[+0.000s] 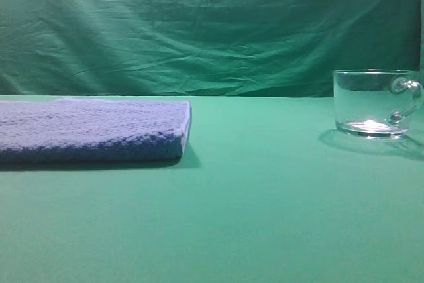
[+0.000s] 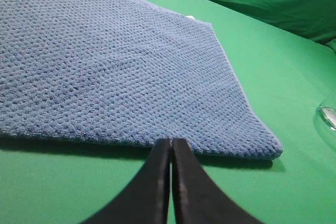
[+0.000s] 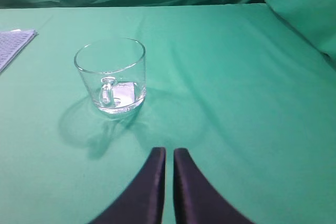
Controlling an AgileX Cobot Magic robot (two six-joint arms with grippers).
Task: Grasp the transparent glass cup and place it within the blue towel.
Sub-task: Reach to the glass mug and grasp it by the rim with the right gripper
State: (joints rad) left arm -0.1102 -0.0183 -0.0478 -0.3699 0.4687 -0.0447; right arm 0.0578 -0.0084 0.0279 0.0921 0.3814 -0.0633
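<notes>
The transparent glass cup (image 1: 374, 103) stands upright on the green table at the right, handle to the right. In the right wrist view the cup (image 3: 111, 76) stands ahead and left of my right gripper (image 3: 169, 152), which is shut and empty, well short of it. The blue towel (image 1: 93, 129) lies folded flat at the left. In the left wrist view the towel (image 2: 121, 72) fills the upper left; my left gripper (image 2: 171, 142) is shut and empty at its near edge. A sliver of the cup's base (image 2: 328, 116) shows at the right edge. Neither gripper shows in the exterior view.
Green cloth covers the table (image 1: 265, 197) and hangs as a backdrop (image 1: 199, 24) behind it. A raised fold of green cloth (image 3: 307, 9) stands at the far right of the right wrist view.
</notes>
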